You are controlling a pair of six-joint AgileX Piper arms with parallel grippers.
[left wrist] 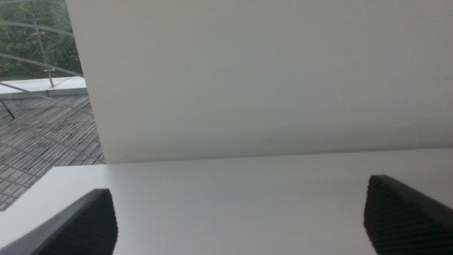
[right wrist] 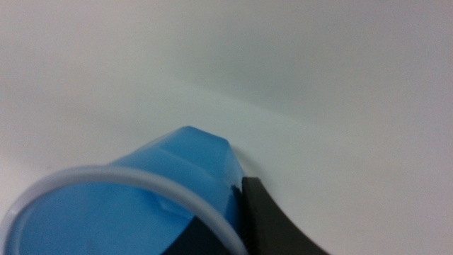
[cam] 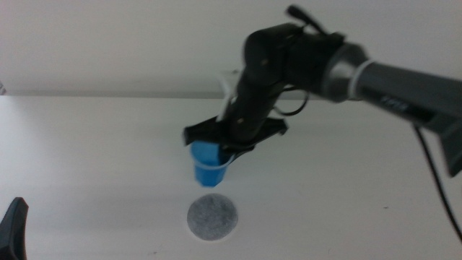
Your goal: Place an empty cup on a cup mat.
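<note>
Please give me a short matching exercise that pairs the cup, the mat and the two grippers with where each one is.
Things:
1. cup
2. mat
3. left gripper
4. right gripper

Places:
A. flat on the table, nothing on it
B. waiting open at the table's near left edge
C. held above the table
D. shut on the cup, just behind the mat

Pairs: 1-C, 2-A, 3-B, 4-D

A plain white table (cam: 86,159) fills the scene, its surface evenly and softly lit, and it meets a bare off-white wall (cam: 130,43) along its far edge. Past the wall's edge in the left wrist view lies what may be an outdoor deck of grey slats (left wrist: 42,142), with a railing (left wrist: 32,67) and green foliage (left wrist: 35,28) beyond.
</note>
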